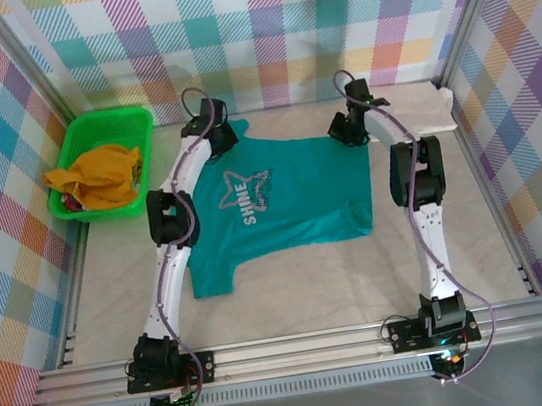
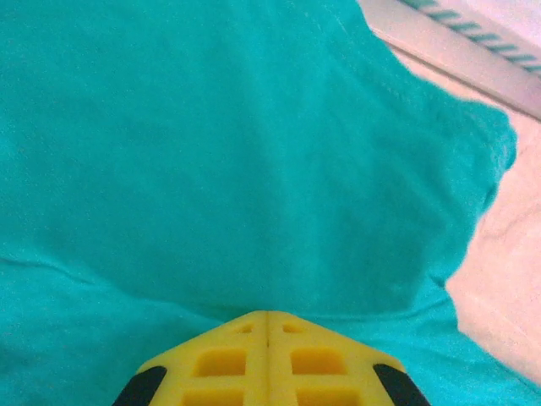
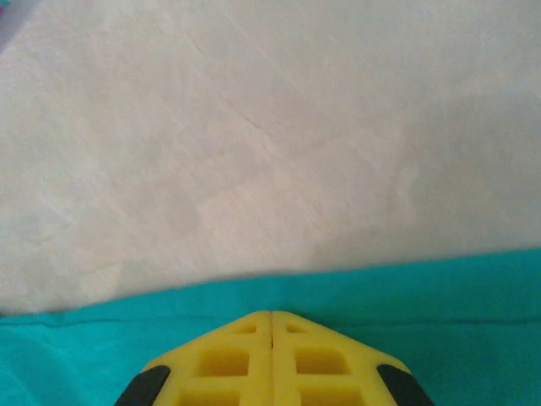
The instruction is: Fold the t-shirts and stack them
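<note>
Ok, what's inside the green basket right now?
The green basket holds a crumpled mustard-yellow cloth, with a small dark red scrap peeking out at its left edge. Whatever lies beneath the yellow cloth is covered, so I can't tell.

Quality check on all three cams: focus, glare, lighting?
Top external: sharp, even light, no glare on the teal t-shirt. Left wrist: soft focus on the cloth, yellow fingers fairly sharp at close range. Right wrist: soft too, shirt edge smeared against the pale cloth beyond.
</note>
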Robot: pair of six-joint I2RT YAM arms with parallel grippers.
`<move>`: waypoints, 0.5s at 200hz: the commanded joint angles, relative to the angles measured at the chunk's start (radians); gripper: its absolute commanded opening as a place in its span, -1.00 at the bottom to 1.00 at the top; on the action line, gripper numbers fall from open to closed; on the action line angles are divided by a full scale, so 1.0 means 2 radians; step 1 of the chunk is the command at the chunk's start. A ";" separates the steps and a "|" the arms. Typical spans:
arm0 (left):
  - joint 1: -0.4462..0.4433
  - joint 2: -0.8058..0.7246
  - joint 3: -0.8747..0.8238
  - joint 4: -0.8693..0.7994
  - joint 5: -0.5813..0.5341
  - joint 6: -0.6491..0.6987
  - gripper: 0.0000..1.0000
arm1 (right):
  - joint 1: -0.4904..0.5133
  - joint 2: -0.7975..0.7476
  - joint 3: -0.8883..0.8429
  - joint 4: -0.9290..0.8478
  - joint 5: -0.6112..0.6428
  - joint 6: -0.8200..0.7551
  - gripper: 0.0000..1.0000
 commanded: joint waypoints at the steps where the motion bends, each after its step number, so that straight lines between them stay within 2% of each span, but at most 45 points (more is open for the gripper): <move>1: 0.010 -0.058 0.004 -0.061 0.007 0.024 -1.00 | -0.001 -0.030 0.042 -0.048 -0.051 -0.009 -1.00; 20: 0.008 -0.182 -0.146 0.001 0.007 0.032 -1.00 | 0.003 -0.123 -0.037 -0.031 -0.071 -0.017 -1.00; 45: 0.003 -0.380 -0.371 0.100 0.005 0.020 -0.63 | 0.011 -0.290 -0.241 0.048 -0.077 -0.018 -1.00; 70: -0.033 -0.536 -0.534 0.094 -0.013 0.016 -0.46 | 0.018 -0.439 -0.430 0.096 -0.074 -0.017 -0.73; 80: -0.057 -0.596 -0.609 0.091 -0.038 0.009 -0.29 | 0.021 -0.494 -0.500 0.116 -0.073 -0.022 -0.57; 100: -0.074 -0.686 -0.733 0.045 -0.050 -0.028 -0.26 | 0.026 -0.588 -0.610 0.110 -0.071 -0.036 -0.40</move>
